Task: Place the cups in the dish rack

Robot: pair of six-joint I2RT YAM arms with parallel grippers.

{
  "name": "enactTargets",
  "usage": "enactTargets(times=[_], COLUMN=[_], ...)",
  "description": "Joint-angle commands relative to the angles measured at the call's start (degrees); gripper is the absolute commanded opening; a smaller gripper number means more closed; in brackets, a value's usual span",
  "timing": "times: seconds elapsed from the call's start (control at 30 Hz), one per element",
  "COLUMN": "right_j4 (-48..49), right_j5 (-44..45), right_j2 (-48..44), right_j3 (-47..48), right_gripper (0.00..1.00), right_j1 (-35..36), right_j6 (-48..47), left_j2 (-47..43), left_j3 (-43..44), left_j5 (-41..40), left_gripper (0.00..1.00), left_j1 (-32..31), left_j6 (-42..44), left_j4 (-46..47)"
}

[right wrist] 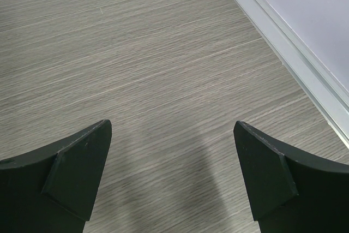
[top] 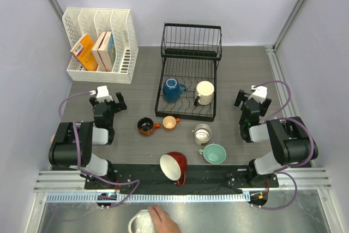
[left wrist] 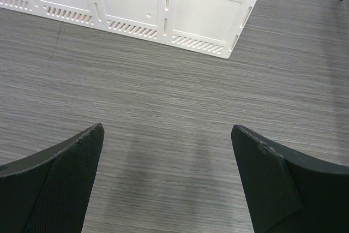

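- Grey wood-grain table (top: 245, 80).
- Far left: white slotted organizer (top: 101, 45). Far centre: black wire dish rack (top: 188, 69).
- Nearer: black mug (top: 145, 126), peach mug (top: 170, 123), steel mug (top: 202, 133) and teal mug (top: 214, 154).
- Near edge: red mug (top: 174, 166), tipped.

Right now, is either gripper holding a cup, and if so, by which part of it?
Nothing is held. The left gripper and the right gripper are both open, and only the table shows between their jaws.

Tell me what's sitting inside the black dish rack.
On the lower tier of the dish rack sit two cups: a blue cup at left and a cream cup at right. Its upper shelf shows nothing. The wires directly under each cup are covered.
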Motion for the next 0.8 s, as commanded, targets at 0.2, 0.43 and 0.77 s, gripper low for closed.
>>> enactTargets(times=[0.2,0.43,0.77], right_j4=[2.5,2.5,2.5], right_j5=[0.6,0.6,0.6], right_j2=[-0.3,-0.3,-0.3], right_j3=[1.5,1.5,1.5], right_gripper=[1.00,1.00,1.00], right_j1=[-0.2,-0.2,-0.2], right_j6=[1.3,1.2,1.2], left_j2=[-0.2,-0.2,-1.4], left_j3=[2.8,3.2,4.5], left_j5=[1.8,3.3,5.6], left_gripper=[0.99,0.99,0.99], left_j1=[0.3,0.2,0.8], left_j6=[1.2,1.8,1.8], left_j4=[-1.9,-2.9,-6.6])
